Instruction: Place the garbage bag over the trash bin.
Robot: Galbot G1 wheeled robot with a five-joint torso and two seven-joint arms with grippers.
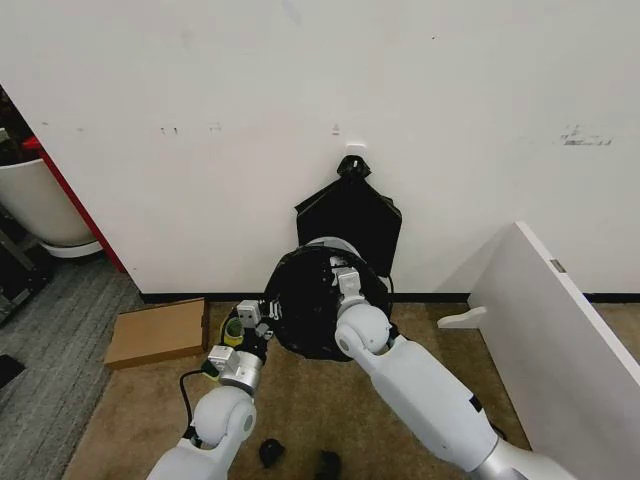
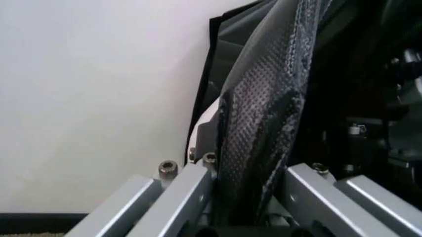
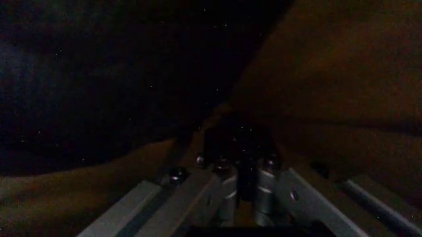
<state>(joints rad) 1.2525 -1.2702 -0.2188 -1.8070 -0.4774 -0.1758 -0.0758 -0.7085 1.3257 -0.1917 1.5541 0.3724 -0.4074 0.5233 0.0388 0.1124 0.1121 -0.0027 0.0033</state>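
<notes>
Trash bin [image 1: 326, 243]: on the tan floor against the white wall, between the two grippers. A sliver of cream rim shows at its far side; the body is hidden under black plastic.
Garbage bag [image 1: 305, 300]: glossy black, draped over the bin's mouth and sides, crinkled. How far down it reaches cannot be made out.
Left gripper [image 1: 262, 318]: at the bag's left edge. In the left wrist view its metal fingers [image 2: 188, 190] are closed on a fold of dotted, grey-looking bag film [image 2: 264, 148] that rises between them, with a pale patch of bin [image 2: 205, 123] behind.
Right gripper [image 1: 345, 272]: inside the bag's open mouth, toward its far right side. The right wrist view is very dark; the fingers [image 3: 221, 187] sit close together with dark film [image 3: 99, 74] all round them, but a grip cannot be told.
Flat black bag [image 1: 352, 215]: hanging on the wall directly behind the bin, knotted at its top, lower part hidden by the bin.
Cardboard box [image 1: 158, 332]: flat on the floor, left of the bin, near the wall.
White board [image 1: 560, 340]: leaning at the right, cut off by the frame edge.
</notes>
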